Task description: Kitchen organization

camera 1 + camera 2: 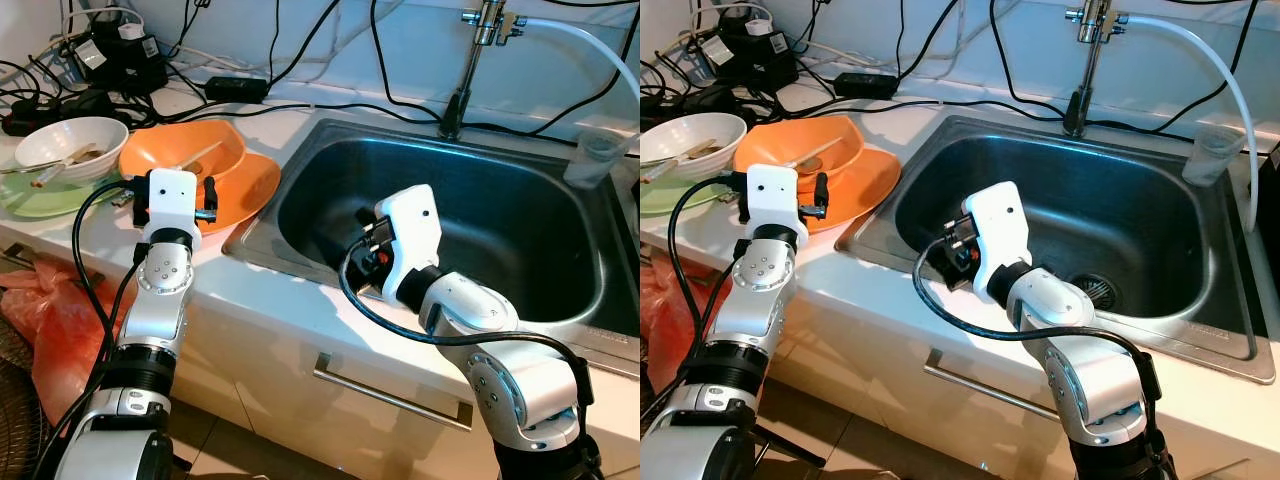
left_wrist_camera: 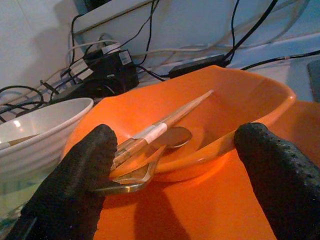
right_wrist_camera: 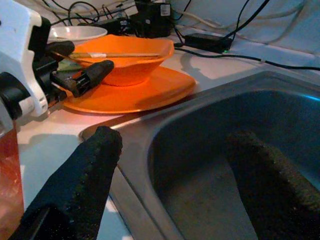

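My left claw (image 2: 175, 165) gapes wide and empty before the orange bowl (image 2: 235, 105) at twelve o'clock; I should straddle its rim squarely, avoiding the chopsticks (image 2: 165, 125).

Orange bowl (image 1: 185, 150) upright on orange plate (image 1: 245, 190), holding chopsticks (image 2: 165, 122), spoon (image 2: 170, 139).

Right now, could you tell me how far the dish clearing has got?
Nothing looks done: the sink holds no dishes. The open left gripper is lined up on the orange bowl, which sits on the orange plate with chopsticks and a spoon inside. The open right gripper waits over the sink. The white bowl remains.
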{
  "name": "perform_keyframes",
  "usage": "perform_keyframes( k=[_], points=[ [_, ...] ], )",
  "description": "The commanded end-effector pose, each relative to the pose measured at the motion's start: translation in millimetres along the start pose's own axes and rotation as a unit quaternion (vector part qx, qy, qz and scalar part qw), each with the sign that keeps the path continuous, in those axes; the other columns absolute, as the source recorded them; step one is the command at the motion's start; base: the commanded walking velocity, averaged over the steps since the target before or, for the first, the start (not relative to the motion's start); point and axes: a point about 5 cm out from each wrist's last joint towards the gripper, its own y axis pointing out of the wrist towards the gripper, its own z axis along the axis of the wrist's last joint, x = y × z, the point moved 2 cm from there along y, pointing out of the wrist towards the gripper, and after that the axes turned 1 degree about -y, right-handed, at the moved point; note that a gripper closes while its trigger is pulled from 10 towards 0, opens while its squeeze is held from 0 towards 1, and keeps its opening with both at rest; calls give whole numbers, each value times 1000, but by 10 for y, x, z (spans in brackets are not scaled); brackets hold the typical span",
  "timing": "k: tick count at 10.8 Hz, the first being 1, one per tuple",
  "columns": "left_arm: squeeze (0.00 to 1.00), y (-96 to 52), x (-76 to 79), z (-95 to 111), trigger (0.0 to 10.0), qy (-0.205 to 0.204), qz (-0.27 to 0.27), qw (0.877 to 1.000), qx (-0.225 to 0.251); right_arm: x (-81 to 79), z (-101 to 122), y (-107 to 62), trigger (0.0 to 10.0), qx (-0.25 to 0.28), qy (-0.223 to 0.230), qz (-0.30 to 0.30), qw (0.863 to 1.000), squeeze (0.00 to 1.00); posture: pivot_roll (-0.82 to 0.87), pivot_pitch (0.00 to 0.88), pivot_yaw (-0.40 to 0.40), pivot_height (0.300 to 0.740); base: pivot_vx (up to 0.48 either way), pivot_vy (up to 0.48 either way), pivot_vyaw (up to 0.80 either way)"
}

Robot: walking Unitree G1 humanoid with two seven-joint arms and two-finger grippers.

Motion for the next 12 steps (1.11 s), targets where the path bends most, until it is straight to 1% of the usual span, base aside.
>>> perform_keyframes(
  k=[1,2,3,4,5,6,8,12],
  points=[
    [0,34,-61,25,2392,-2,5,1000,2,10,25,-15,10000,9,-3,-6,1000,0,-67,0,24,740,0,0,0],
    [0,38,-62,27,3647,0,3,1000,4,11,23,-14,10000,8,-11,-7,1000,0,-67,0,24,740,0,0,0],
    [0,43,-69,36,10000,3,4,1000,8,14,23,-16,10000,9,-15,-8,1000,0,-67,0,24,740,0,0,0],
    [0,39,-63,30,10000,0,-1,1000,8,22,32,-14,10000,13,-35,-15,999,0,-68,0,26,740,0,0,0],
    [0,38,-53,27,1216,-6,-6,1000,8,29,37,-8,10000,16,-50,-17,998,0,-68,0,24,740,0,0,0],
    [0,39,-43,33,0,-11,-9,1000,10,36,28,-6,10000,13,-47,-19,999,0,-68,0,24,740,0,0,0],
    [0,40,-24,45,0,-16,-15,1000,14,18,15,-5,10000,11,-35,-13,999,0,-68,0,24,740,0,0,0],
    [0,41,22,62,0,-25,-27,999,20,-27,2,-9,10000,11,-27,6,1000,0,-70,0,28,740,0,0,0]
  ],
)
